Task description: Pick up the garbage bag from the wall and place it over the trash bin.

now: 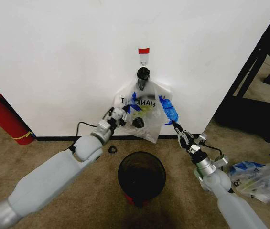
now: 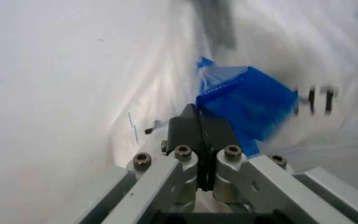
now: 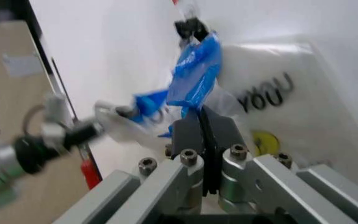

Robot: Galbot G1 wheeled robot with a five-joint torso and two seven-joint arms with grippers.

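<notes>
Bin point(image 1: 141, 177) sits closest, dead centre below, while the bag point(image 1: 146, 114) hangs on the wall point(image 1: 53, 57) hook at twelve o'clock, left gripper point(image 1: 122, 116) and right gripper point(image 1: 176, 127) each pinching a blue-taped edge — lift evenly, I'd say, to clear the hook.

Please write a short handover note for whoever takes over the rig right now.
Left hand: shut on the left edge of the thin translucent white "THANK YOU" garbage bag.
Right hand: shut, at the bag's blue-patched right edge; whether it pinches plastic is unclear.
The bag hangs against the plain white wall, below the small hook marked with red tape.
The small round black mesh trash bin stands on the carpet directly below, unlined.
Done: both hands brought to the bag.
Left: lift it off the hook, spread it, lower it over the bin.
</notes>
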